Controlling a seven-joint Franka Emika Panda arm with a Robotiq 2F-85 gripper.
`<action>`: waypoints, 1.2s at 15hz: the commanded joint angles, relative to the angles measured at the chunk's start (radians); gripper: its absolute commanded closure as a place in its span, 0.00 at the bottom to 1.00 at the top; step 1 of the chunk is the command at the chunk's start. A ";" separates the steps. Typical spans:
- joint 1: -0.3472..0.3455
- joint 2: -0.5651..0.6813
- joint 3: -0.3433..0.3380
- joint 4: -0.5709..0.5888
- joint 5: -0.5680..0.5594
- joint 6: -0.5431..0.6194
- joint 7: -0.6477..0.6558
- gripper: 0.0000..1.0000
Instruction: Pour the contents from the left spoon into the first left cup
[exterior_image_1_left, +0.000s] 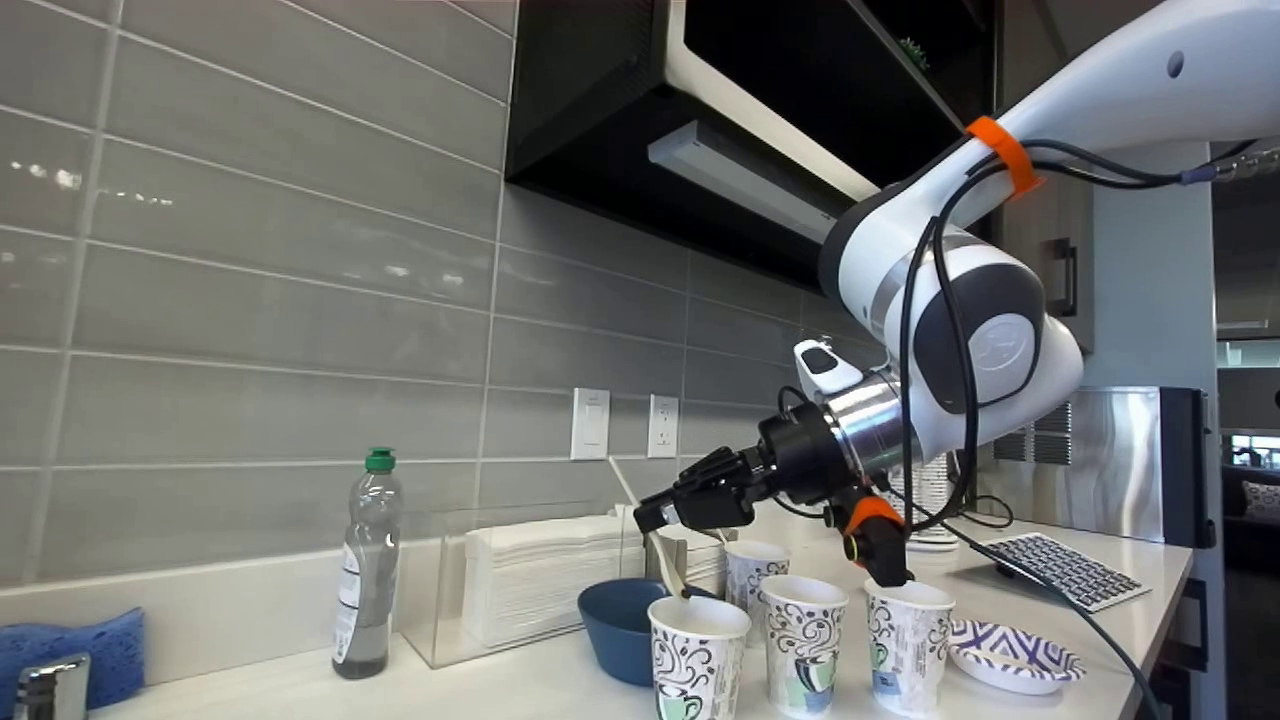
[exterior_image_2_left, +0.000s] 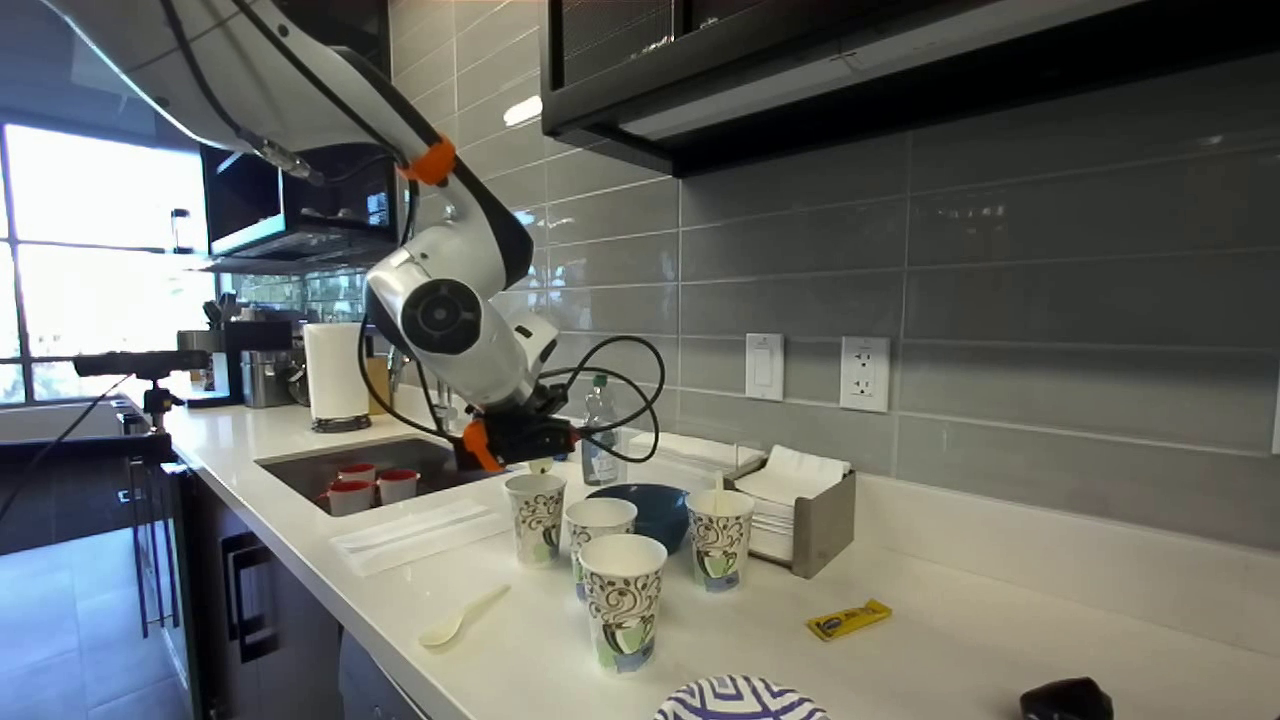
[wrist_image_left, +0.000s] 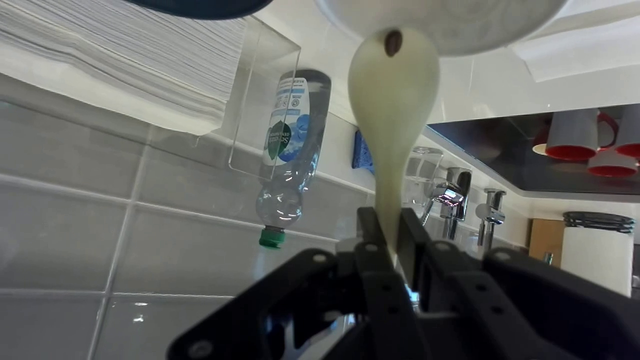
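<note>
The left spoon is pale and held by its thin handle in my gripper, which is shut on it. In the wrist view a dark bean sits at the tip of the spoon's bowl. In an exterior view my gripper is above and behind the first left cup, with the spoon tilted bowl-down and its tip at the cup's rim. This white patterned cup also shows in an exterior view and partly in the wrist view. The cup's inside is partly visible.
Several similar cups stand close by, including a near one and a back one with a handle sticking out. A dark blue bowl is behind the cup. A spoon, soap bottle and patterned plate are on the counter.
</note>
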 joint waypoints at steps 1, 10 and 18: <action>-0.008 -0.050 -0.004 -0.046 0.058 -0.024 -0.069 0.97; -0.011 -0.105 -0.007 -0.097 0.103 -0.051 -0.133 0.97; -0.013 -0.140 -0.018 -0.139 0.118 -0.108 -0.170 0.97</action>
